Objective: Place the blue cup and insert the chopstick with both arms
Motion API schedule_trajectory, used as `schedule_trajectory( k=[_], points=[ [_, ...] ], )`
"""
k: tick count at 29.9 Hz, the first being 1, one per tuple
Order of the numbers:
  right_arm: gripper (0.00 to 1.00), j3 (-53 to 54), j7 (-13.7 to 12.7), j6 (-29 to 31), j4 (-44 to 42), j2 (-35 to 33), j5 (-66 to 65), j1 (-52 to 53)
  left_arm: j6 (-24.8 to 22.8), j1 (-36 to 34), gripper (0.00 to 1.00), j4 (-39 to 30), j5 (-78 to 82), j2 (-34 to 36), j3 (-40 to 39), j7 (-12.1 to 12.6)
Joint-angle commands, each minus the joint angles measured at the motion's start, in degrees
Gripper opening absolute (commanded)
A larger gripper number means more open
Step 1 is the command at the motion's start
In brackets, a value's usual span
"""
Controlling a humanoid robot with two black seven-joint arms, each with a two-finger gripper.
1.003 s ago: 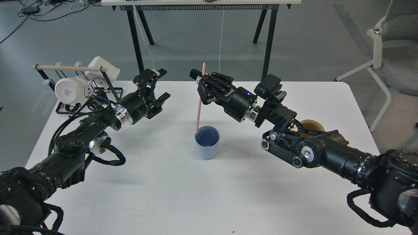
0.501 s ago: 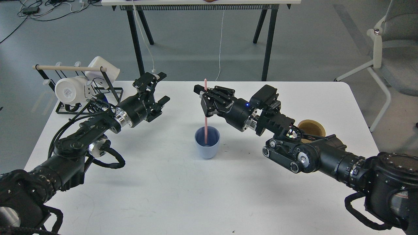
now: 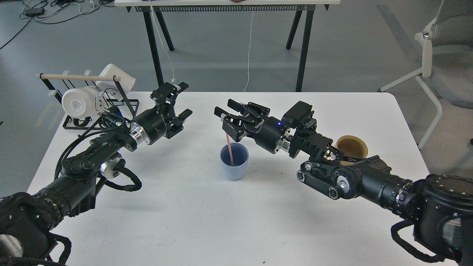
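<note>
The blue cup (image 3: 234,161) stands upright at the middle of the white table (image 3: 207,221). A pink chopstick (image 3: 229,149) stands in the cup, leaning to the left; its upper end is hidden behind my right gripper. My right gripper (image 3: 226,108) hangs just above the cup's far left rim, its fingers spread open. My left gripper (image 3: 178,100) is open and empty, well to the left of the cup and above the table.
A black wire rack (image 3: 74,122) with a wooden bar and white cups stands at the table's far left. A round brown cup stands behind my right arm. A grey chair (image 3: 443,55) stands off the table's right; another table's legs stand behind.
My right gripper came down with the pink chopstick, put its end into the blue cup, then opened its fingers. My left gripper barely moved.
</note>
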Motion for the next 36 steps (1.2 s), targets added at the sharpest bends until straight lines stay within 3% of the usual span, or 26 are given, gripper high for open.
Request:
schedule_trajectory(
  k=[1, 5, 9, 14, 16, 20, 24, 26, 31, 36],
  points=[
    [0.99, 4.96, 0.00, 0.00, 4.88, 0.00, 2.16, 0.34, 0.00, -0.26, 0.99, -0.13, 0.00, 0.00, -0.26, 0.00],
    [0.99, 15.68, 0.00, 0.00, 11.73, -5.79, 7.07, -0.45, 0.00, -0.61, 0.99, -0.31, -0.08, 0.09, -0.70, 0.00],
    [0.99, 25.79, 0.00, 0.00, 16.66, -9.39, 20.50, -3.08, 0.00, -1.22, 0.99, -0.48, -0.08, 0.44, -0.96, 0.00],
    [0.99, 28.01, 0.00, 0.00, 18.78, -20.28, 41.94, -3.79, 0.00, -2.10, 0.99, -1.10, -0.17, 1.67, -1.84, 0.00],
    [0.99, 27.92, 0.00, 5.38, 19.13, -23.98, 52.04, -4.75, 0.00, -2.37, 0.99, -1.27, -0.35, 1.94, -2.28, 0.00],
    [0.99, 28.01, 0.00, 25.22, 18.26, -29.69, 65.25, -8.08, 0.00, -2.54, 0.99, -1.27, -3.32, 4.21, -3.16, 0.00],
    [1.00, 28.45, 0.00, 44.65, 17.91, -32.34, 67.73, -11.95, 0.00, -3.07, 0.99, -1.27, -9.56, 6.32, -2.99, 0.00],
    [1.00, 28.62, 0.00, 50.48, 17.38, -32.61, 67.73, -12.66, 0.00, -3.07, 0.99, -1.27, -11.50, 7.29, -2.98, 0.00],
    [1.00, 29.06, 0.00, 51.65, 17.38, -32.61, 67.73, -12.84, 0.00, -3.07, 0.99, -1.27, -11.77, 8.09, -2.63, 0.00],
    [1.00, 31.08, 0.00, 49.10, 16.59, -31.73, 67.73, -12.67, 0.00, -2.90, 0.99, -1.19, -11.77, 8.09, -2.55, 0.00]
  ],
)
